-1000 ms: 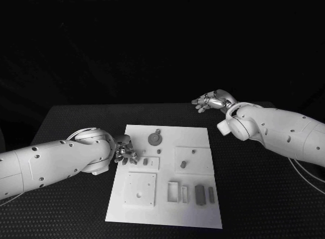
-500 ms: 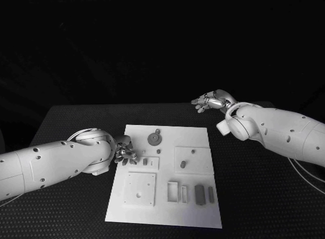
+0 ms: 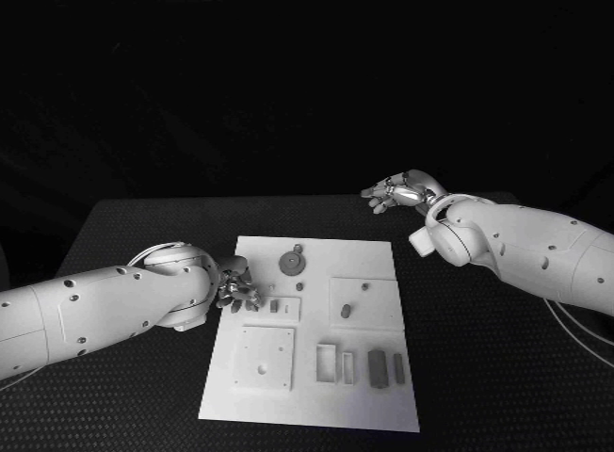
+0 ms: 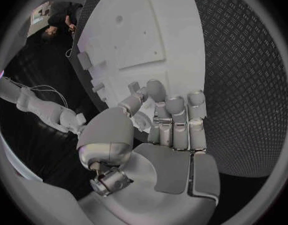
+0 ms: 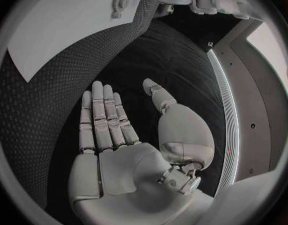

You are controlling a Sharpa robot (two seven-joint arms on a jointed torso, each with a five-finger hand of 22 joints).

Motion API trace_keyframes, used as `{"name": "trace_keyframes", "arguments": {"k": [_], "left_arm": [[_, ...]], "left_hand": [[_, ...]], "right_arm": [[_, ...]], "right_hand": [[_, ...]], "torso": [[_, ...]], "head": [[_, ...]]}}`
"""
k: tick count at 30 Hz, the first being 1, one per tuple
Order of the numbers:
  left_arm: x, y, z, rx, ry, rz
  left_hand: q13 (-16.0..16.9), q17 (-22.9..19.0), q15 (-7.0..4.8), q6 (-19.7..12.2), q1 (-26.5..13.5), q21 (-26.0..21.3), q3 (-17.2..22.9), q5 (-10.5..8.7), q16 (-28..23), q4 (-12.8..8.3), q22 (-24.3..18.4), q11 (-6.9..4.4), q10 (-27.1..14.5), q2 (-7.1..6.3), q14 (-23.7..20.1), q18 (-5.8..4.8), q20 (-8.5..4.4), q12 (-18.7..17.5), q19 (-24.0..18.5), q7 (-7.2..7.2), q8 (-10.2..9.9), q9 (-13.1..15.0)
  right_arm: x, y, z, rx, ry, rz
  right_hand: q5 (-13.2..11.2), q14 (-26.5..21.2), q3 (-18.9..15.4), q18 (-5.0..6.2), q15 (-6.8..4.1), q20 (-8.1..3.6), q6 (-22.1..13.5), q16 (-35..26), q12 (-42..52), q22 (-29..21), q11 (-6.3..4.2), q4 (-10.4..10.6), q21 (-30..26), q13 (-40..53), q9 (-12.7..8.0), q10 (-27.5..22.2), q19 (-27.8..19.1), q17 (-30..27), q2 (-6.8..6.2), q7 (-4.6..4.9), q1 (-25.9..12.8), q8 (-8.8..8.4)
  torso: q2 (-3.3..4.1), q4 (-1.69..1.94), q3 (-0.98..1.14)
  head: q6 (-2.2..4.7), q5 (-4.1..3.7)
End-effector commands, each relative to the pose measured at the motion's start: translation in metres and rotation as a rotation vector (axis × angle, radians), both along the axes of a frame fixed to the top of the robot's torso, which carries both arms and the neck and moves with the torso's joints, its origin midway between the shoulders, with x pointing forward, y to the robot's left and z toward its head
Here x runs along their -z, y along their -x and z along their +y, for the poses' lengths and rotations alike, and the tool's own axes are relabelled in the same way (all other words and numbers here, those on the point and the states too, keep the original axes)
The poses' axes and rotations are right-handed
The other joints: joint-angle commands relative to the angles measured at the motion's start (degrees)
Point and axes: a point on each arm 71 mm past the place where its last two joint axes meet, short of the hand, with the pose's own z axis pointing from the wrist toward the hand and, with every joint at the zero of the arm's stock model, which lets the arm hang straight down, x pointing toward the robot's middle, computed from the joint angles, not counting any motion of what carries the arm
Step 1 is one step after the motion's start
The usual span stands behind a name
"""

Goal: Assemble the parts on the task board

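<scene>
Your left hand (image 3: 235, 290) sat at the task board (image 3: 375, 400) edge, fingers curled, seemingly empty — align it squarely over one part. Right hand (image 5: 128, 140) was flat open, empty.

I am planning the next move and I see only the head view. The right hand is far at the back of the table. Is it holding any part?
Observer: No. In the right wrist view the right hand is spread flat, fingers straight, palm empty, over the black table.
Operator: And the left hand, does it hold a part?
Observer: I cannot tell. In the left wrist view the left hand has its fingers bent, thumb close to them, at the edge of the task board. No part shows clearly between them.
</scene>
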Motion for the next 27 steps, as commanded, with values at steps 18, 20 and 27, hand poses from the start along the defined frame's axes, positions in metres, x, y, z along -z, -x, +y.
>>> {"name": "trace_keyframes", "arguments": {"k": [18, 20, 27], "left_arm": [[0.0037, -0.0020, 0.0029, 0.001, -0.042, -0.010], [0.0033, -0.0030, 0.0044, -0.005, -0.041, -0.020], [0.0006, -0.0060, 0.0093, -0.034, -0.009, -0.062]], "left_hand": [[-0.1, -0.3, -0.71, 1.7, -7.0, 0.1, -1.6, -2.64, 0.5, 6.5, 1.0, -0.34, 0.2, -7.35, 0.0, 0.87, -6.54, 0.4, 0.4, -0.88, -1.8, -1.1], [-0.1, -0.3, -0.75, 1.8, -6.9, 0.2, -1.5, -2.64, 0.6, 6.6, 1.0, -0.39, 0.2, -7.19, 0.0, 0.91, -6.57, 0.4, 0.4, -0.92, -1.8, -1.1], [-0.1, -0.4, -0.83, 1.8, -8.6, 0.2, -1.6, -2.68, 0.6, 8.6, 0.9, -0.42, 0.1, -8.62, -0.1, 0.93, -6.58, 0.5, 0.5, -0.95, -1.9, -0.9]], "right_arm": [[0.0003, 0.0012, 0.0029, -0.020, -0.008, 0.006], [0.0004, 0.0012, 0.0030, -0.021, -0.008, 0.006], [0.0007, 0.0010, 0.0023, -0.018, -0.007, 0.006]], "right_hand": [[0.2, -0.4, 0.2, -0.48, 0.08, 0.03, -0.3, -0.2, -0.1, 0.1, 0.04, 0.0, -0.3, -0.1, -0.1, 0.1, -0.3, -0.1, 0.14, 0.12, -0.6, 0.18], [0.2, -0.4, 0.2, -0.48, 0.09, 0.03, -0.3, -0.2, -0.1, 0.2, 0.04, 0.0, -0.3, -0.1, -0.1, 0.1, -0.3, -0.1, 0.14, 0.12, -0.6, 0.18], [0.2, -0.4, 0.2, -0.48, 0.09, 0.03, -0.3, -0.2, -0.1, 0.2, 0.04, 0.1, -0.3, -0.1, -0.1, 0.1, -0.3, -0.1, 0.17, 0.12, -0.6, 0.19]], "torso": [[0.02, 0.01, -0.02], [0.00, 0.00, -0.01], [0.02, -0.06, -0.02]], "head": [[0.02, -0.13], [0.01, -0.14], [0.09, -0.14]]}}
